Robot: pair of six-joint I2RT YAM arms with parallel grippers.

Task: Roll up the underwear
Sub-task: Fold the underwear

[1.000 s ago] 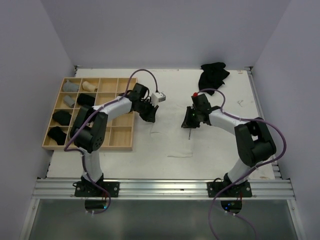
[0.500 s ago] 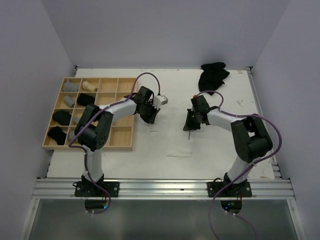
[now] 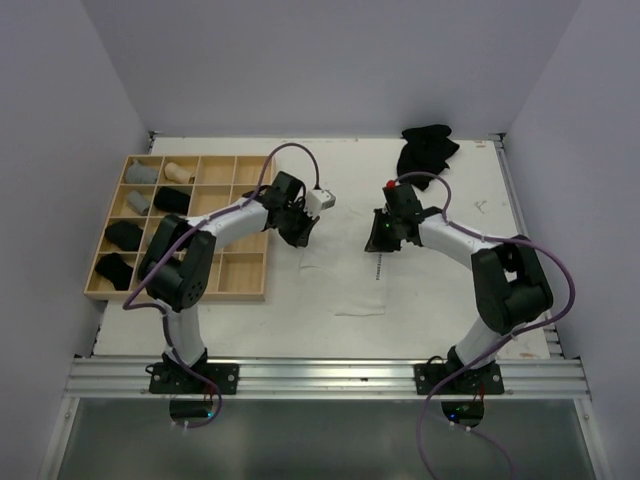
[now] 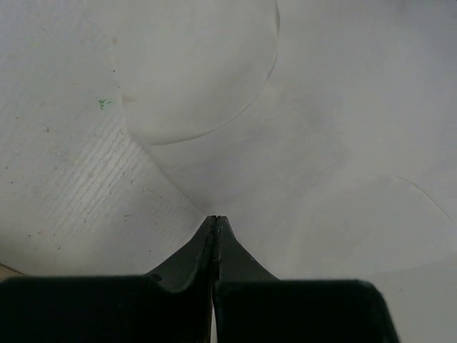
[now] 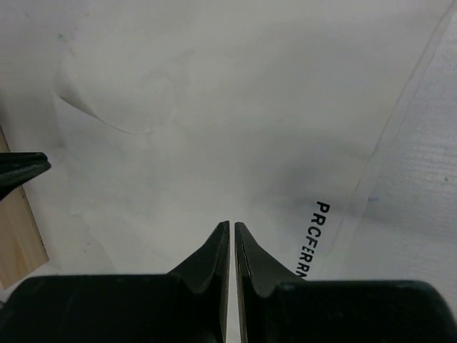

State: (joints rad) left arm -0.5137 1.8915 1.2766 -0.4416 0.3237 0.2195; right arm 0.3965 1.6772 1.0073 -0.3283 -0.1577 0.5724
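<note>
The left gripper (image 4: 216, 219) has its black fingers (image 4: 187, 257) pressed together, tips pinching a crease in the white underwear (image 4: 321, 143). A curved seam (image 4: 246, 103) arcs above them. A green speck (image 4: 104, 103) marks the ribbed patch at left.

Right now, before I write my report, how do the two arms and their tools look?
The left arm and the right arm are alike: white links between black joints, with a purple cable looping along each. The left tool and the right tool each have two black fingers tapering to thin tips. The right wrist bears a small red mark.
</note>
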